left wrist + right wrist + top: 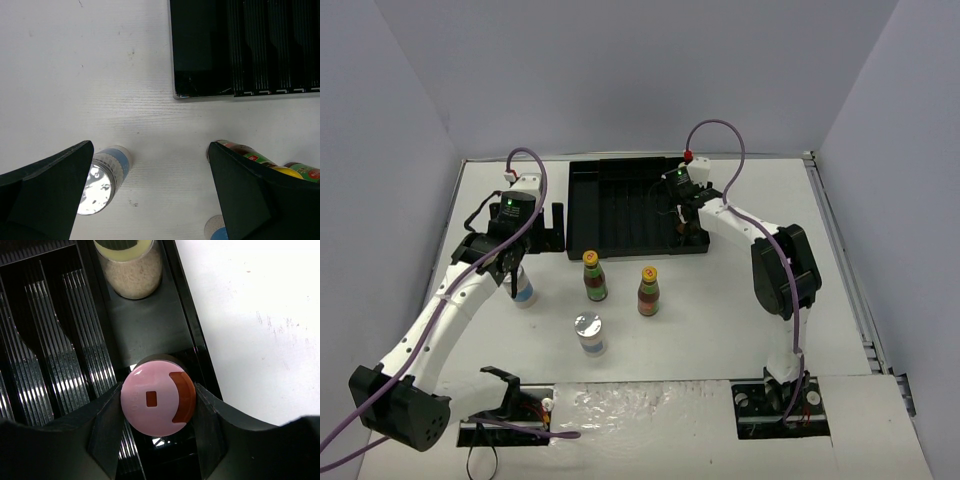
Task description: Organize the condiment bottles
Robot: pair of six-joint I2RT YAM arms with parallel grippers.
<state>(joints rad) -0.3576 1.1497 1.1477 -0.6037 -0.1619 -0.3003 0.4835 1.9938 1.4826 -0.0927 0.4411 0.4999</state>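
condiment bottles [594, 276] split between table [720, 320] and tray [620, 190]
top: two slim bottles [648, 291] stood on the table. left wrist: left gripper [151, 145] gaped wide beside a silver-capped jar [105, 175]. right wrist: right gripper [157, 395] clamped the pink-capped bottle [150, 412] inside the tray.

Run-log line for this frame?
right end effector: shut on pink-capped bottle in black ridged tray | left end effector: open near silver-capped blue-labelled jar | cream-filled bottle in tray

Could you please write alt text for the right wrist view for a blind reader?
The right gripper clamps the pink-capped bottle in an edge channel of the black tray. A cream bottle stands farther along; white table lies alongside.
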